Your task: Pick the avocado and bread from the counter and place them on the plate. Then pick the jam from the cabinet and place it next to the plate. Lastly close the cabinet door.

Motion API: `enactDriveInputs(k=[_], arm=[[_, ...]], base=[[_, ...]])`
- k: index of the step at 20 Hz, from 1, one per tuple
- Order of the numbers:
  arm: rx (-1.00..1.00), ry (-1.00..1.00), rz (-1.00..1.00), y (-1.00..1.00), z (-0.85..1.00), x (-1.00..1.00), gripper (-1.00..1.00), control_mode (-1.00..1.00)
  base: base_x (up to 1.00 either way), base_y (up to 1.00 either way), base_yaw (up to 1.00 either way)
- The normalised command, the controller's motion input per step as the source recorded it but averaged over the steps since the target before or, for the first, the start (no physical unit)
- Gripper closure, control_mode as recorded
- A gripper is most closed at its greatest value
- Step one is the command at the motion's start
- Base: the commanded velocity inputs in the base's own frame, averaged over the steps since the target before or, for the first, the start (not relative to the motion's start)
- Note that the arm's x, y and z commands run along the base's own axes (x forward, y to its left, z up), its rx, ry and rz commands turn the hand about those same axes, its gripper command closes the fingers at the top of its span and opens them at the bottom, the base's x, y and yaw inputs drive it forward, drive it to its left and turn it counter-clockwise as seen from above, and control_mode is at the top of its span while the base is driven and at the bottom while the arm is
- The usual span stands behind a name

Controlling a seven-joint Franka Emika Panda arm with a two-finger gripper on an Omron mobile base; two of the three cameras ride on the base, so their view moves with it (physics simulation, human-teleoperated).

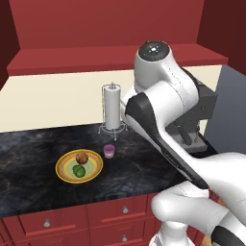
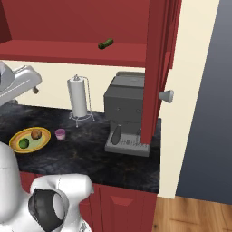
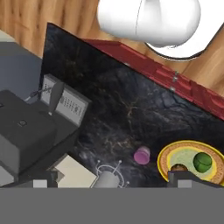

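On the left of the black desk [image 1: 29, 158] sits the plate [image 1: 65, 174], yellow-rimmed with a pale green centre. The bread [image 1: 81, 157] and the avocado [image 1: 79, 170] both lie on it, the brown roll toward the wall and the green fruit toward the front edge, close together. Just right of the plate, apart from its rim, stands the jam [image 1: 109, 151] on the desk, a small jar with pinkish contents. Behind the jam, near the wall, a paper-towel roll [image 1: 112, 108] stands upright on a wire holder. Further right a grey coffee machine [image 2: 126, 111] rests on the desk, partly hidden by the white arm in the left base view. Above the desk, the cabinet [image 2: 68, 27] is open: its red shelf shows, with a small dark green oval item [image 2: 105, 43] lying on it, and its door [image 2: 156, 72] stands out edge-on toward the room at the right, in front of the coffee machine, with a round silver knob [image 2: 166, 96].

In the hand view the fingers [image 3: 113, 183] look down on the desk from well above it. They are spread wide with nothing between them: one tip [image 3: 46, 178] shows over the coffee machine side, the other [image 3: 186, 177] overlaps the near edge of the plate. The jam [image 3: 141, 155] lies between the two tips in that view but well below them, untouched, and the bread [image 3: 178, 168] peeks out just beside the right-hand tip, with the avocado [image 3: 202, 161] beyond it on the plate [image 3: 192, 146].
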Motion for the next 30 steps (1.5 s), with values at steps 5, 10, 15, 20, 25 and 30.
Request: enactDriveInputs(k=[5, 10, 15, 20, 25, 30], arm=[[0.00, -0.08, -0.15, -0.58, 0.29, -0.62, -1.00, -1.00], [0.01, -0.06, -0.24, -0.52, 0.35, -0.69, -1.00, -1.00], [0.05, -0.04, -0.21, -0.48, 0.32, -0.54, -1.00, -1.00], [0.16, 0.00, -0.11, -0.51, 0.21, -0.39, -1.00, -1.00], [0.13, -0.09, -0.01, -0.50, 0.10, -0.54, -1.00, -1.00], [0.06, -0.29, 0.00, -0.41, 0.01, -0.64, -1.00, -1.00]], base=[[0.00, 0.00, 0.00], [0.00, 0.00, 0.00], [0.00, 0.00, 0.00], [0.00, 0.00, 0.00], [0.00, 0.00, 0.00], [0.00, 0.00, 0.00]])
